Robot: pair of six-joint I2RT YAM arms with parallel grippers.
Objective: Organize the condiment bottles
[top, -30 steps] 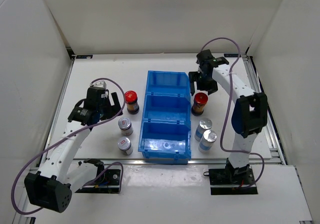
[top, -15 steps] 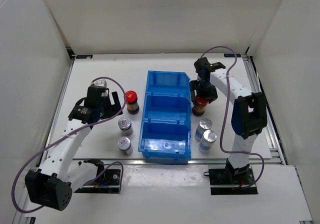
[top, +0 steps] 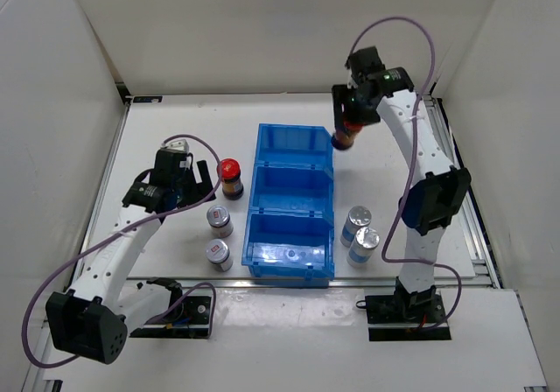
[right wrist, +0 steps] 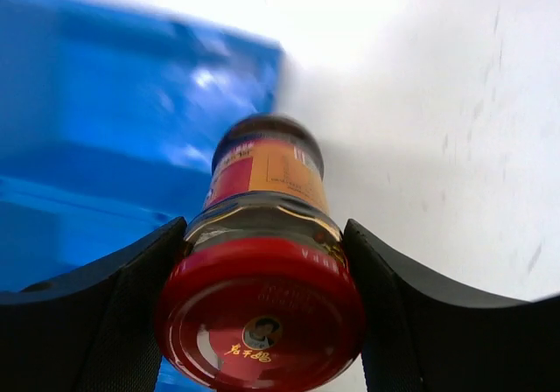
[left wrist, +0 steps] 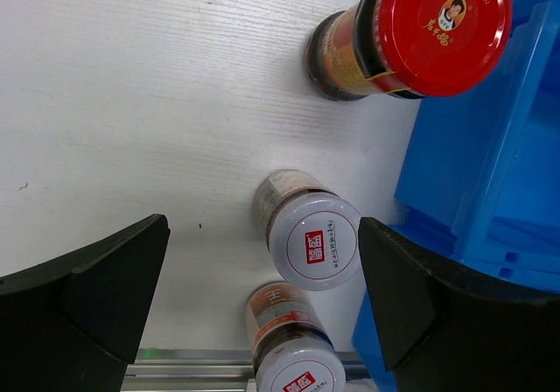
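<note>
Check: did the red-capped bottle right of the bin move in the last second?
Yes. The right gripper has carried the red-capped bottle up, from beside the blue bin's middle compartment to its far right corner.

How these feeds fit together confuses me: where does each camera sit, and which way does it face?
Top external: fixed above and behind the robot, looking down on the table, blue bin, left arm and right arm.
Left wrist: on the left arm, looking down; the open left gripper frames two silver-capped bottles.
Right wrist: looks along the right gripper, shut on the held bottle.
Shared: all three show the bin.
</note>
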